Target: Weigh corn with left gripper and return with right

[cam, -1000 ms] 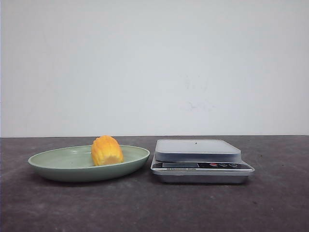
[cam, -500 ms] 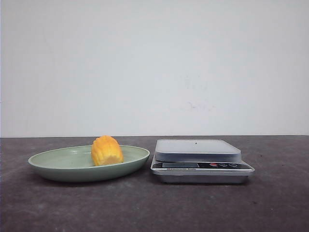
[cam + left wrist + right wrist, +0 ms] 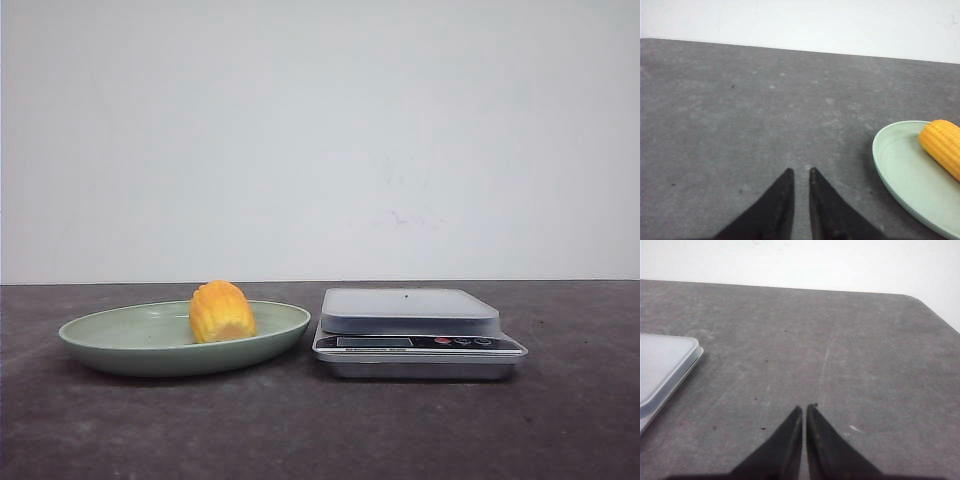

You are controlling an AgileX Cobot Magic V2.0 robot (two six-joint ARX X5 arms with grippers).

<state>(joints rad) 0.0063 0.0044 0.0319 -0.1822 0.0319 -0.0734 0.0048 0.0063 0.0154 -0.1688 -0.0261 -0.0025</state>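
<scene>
The yellow-orange corn [image 3: 221, 312] lies in a pale green plate [image 3: 120, 345] left of centre on the table; it also shows in the left wrist view [image 3: 942, 145] on the plate [image 3: 895, 170]. A silver kitchen scale [image 3: 415, 331] with a grey platform stands right of the plate. Neither gripper shows in the front view. My left gripper [image 3: 800, 172] is shut and empty, over bare table left of the plate. My right gripper [image 3: 805, 408] is shut and empty, over bare table right of the scale's platform [image 3: 660, 367].
The table is dark grey with a white wall behind it. In the right wrist view the table's far right corner [image 3: 920, 302] is rounded.
</scene>
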